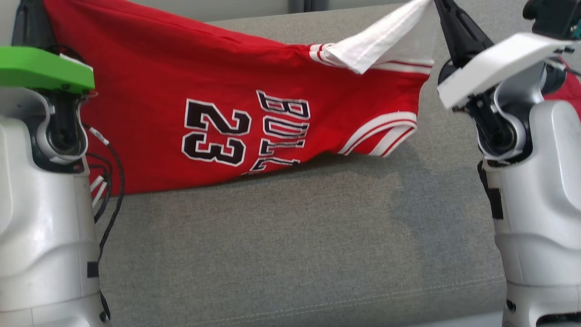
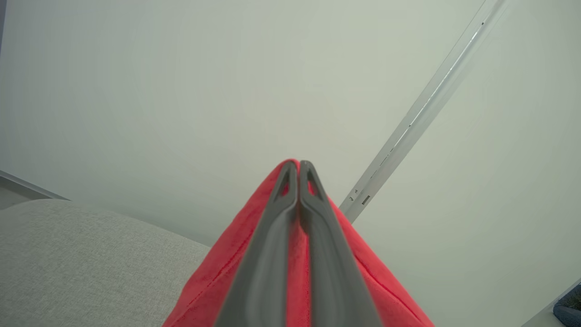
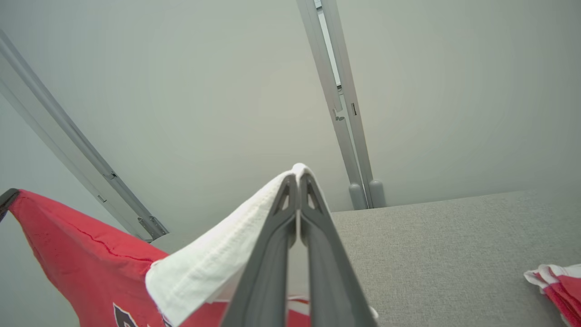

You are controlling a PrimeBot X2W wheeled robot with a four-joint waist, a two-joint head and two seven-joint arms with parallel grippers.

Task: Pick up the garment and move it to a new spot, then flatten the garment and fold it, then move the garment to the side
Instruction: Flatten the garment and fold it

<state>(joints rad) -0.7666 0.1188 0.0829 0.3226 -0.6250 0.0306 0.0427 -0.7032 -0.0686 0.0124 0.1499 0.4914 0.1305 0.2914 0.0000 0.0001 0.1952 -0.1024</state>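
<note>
The left fingers (image 2: 272, 245) pinch a red corner of the jersey (image 1: 150, 91), the right fingers (image 3: 324, 263) its white edge. It hangs stretched between them, long axis left to right, over the grey surface (image 1: 295, 245).

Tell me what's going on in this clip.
The robot holds a red number 23 jersey spread in the air between its arms, over a grey cushioned surface. The left end effector is shut on a red corner, the right end effector on a white part. Nothing is flattened or folded yet. A second red-and-white garment lies to the right.
</note>
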